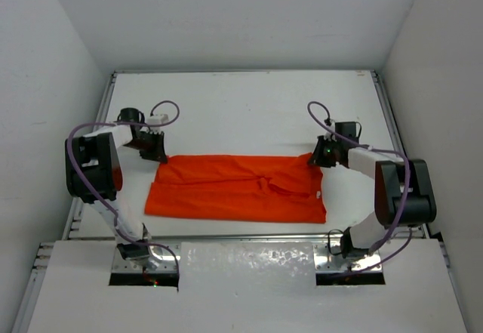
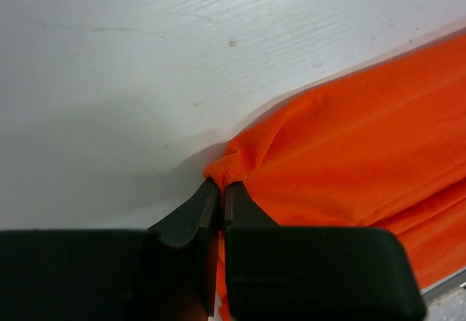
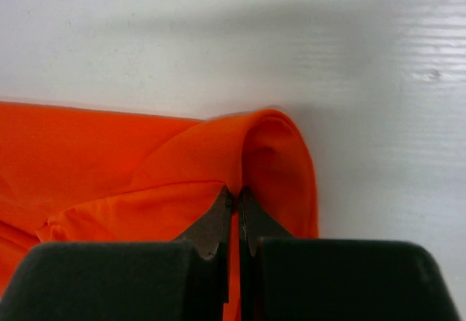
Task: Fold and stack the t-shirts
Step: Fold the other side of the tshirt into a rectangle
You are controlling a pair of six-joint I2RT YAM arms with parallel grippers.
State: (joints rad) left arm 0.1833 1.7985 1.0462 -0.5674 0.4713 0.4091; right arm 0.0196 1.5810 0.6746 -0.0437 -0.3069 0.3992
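T-shirt (image 1: 234,193) sits mid-frame on the white surface (image 1: 241,106), laid out as a flattish rectangle. Left end effector (image 1: 160,157) is pinched shut on its upper-left corner and right end effector (image 1: 317,158) on the upper-right one. I'd guess that's so both can carry that edge over together for a fold.

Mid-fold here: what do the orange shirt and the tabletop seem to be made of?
The t-shirt looks like a soft knit, possibly synthetic sports mesh: matte, with a fine dotted weave in the left wrist view, and it puckers where the left gripper pinches it. The table looks like white-painted wood or laminate: faint grain lines, slight sheen.
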